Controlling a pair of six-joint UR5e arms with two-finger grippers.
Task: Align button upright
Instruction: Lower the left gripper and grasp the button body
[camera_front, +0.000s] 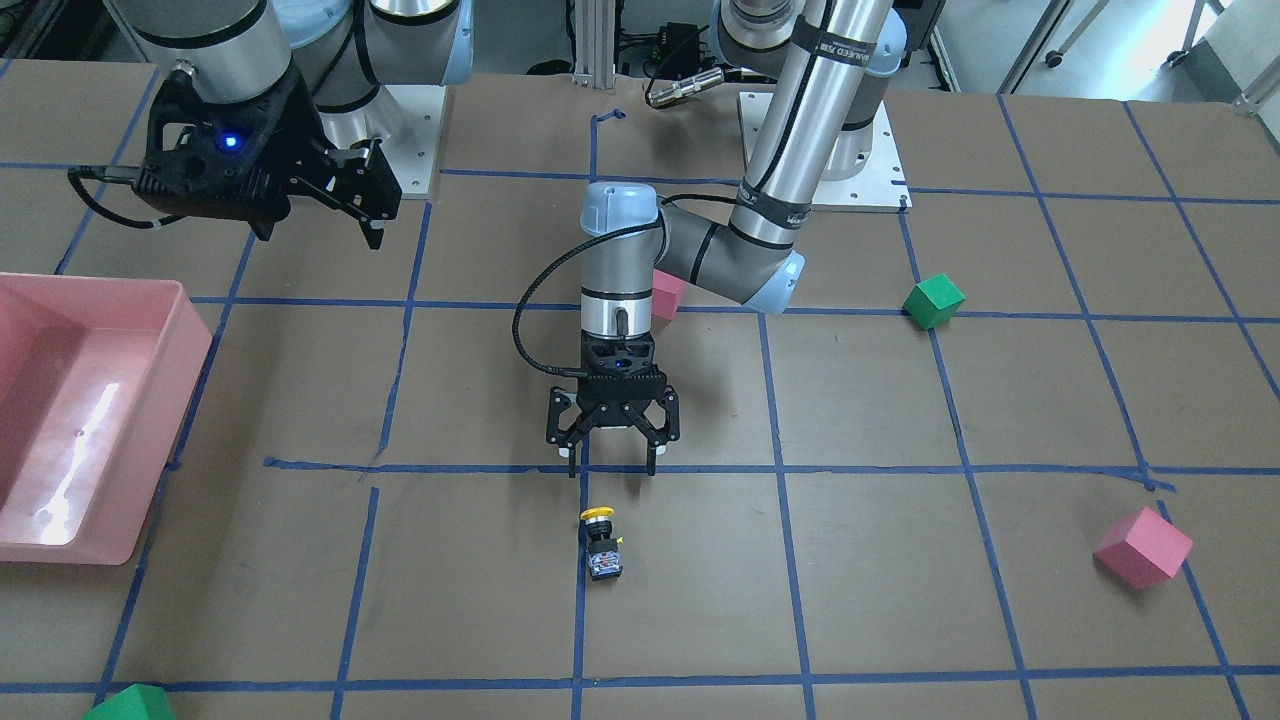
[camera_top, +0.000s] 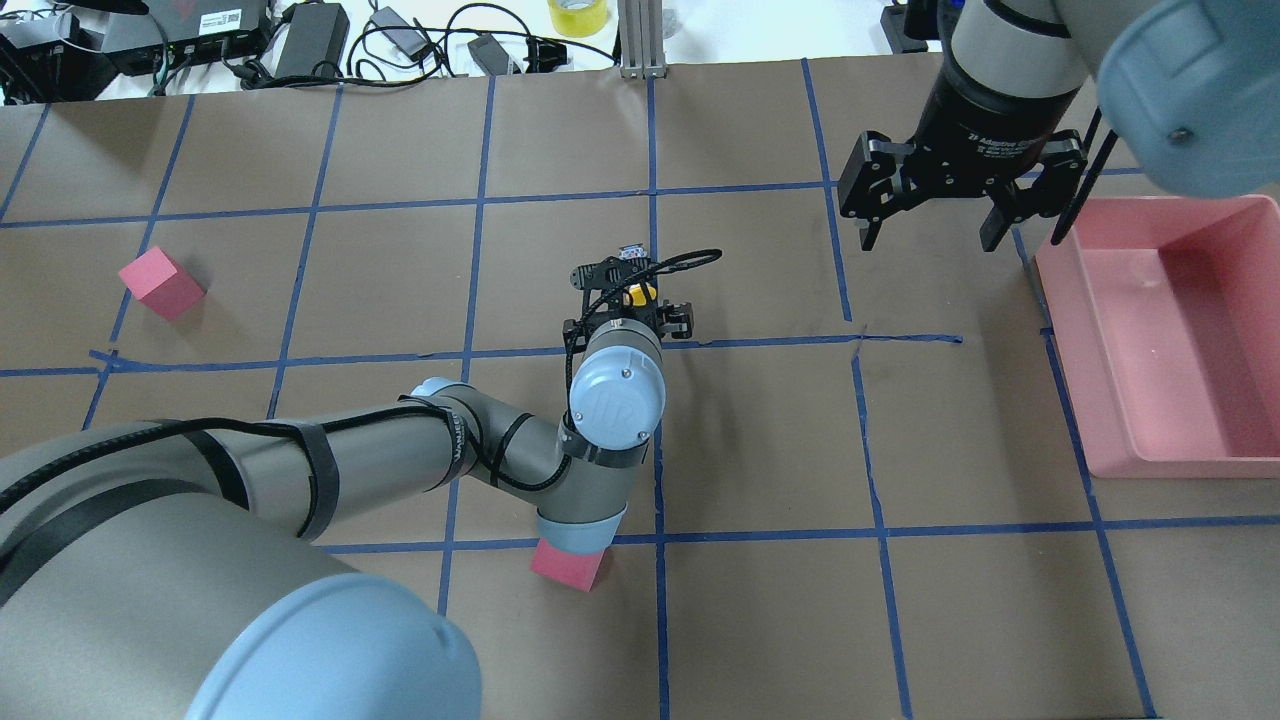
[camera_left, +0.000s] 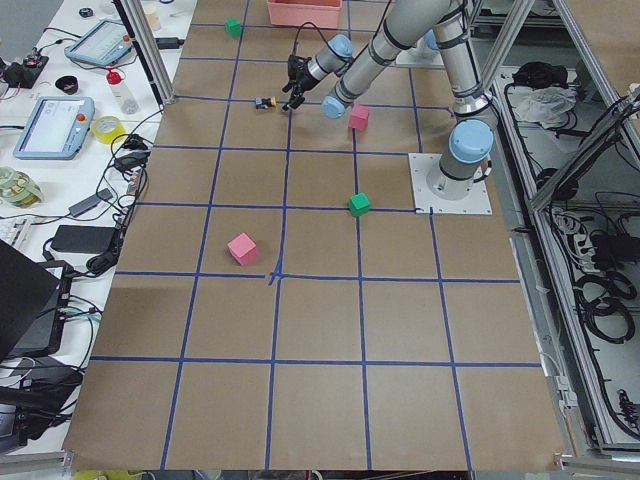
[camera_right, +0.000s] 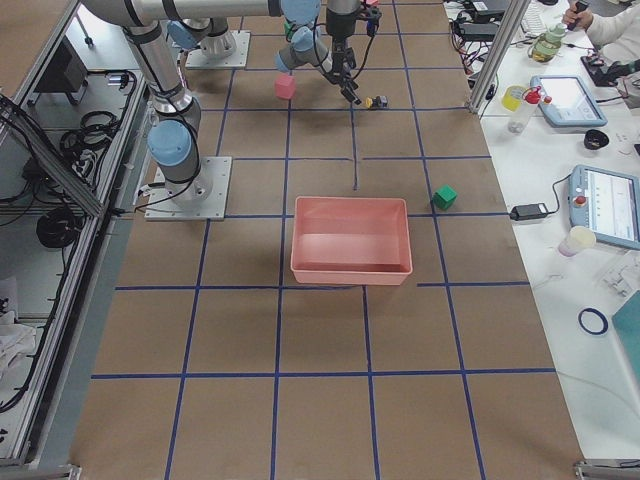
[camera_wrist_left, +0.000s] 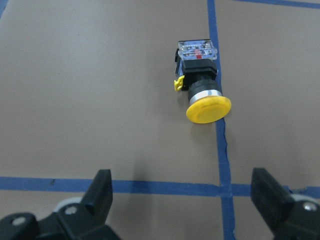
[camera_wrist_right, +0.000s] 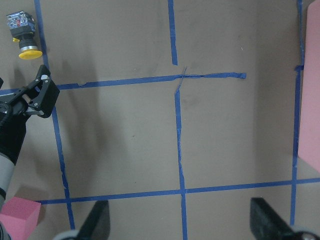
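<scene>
Front-facing: left pincer (camera_front: 611, 462), spread, points down near button (camera_front: 602, 545).

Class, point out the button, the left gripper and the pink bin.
button (camera_wrist_left: 201, 80), left wrist view, black body.
left gripper (camera_front: 609, 459), front-facing view, midway between fingertips.
pink bin (camera_right: 350, 276), exterior right view, near wall.

1. The left gripper (camera_top: 628, 300) hovers near the middle of the worktop (camera_top: 780, 430), jaws spread.
2. The button (camera_top: 640, 294) shows its yellow cap just past that gripper.
3. The right gripper (camera_top: 930, 238) hangs with its jaws apart beside the pink bin (camera_top: 1180, 462).
4. A pink cube (camera_top: 160, 283) sits far left, and a second pink cube (camera_top: 568, 566) lies partly under the left arm's elbow.
</scene>
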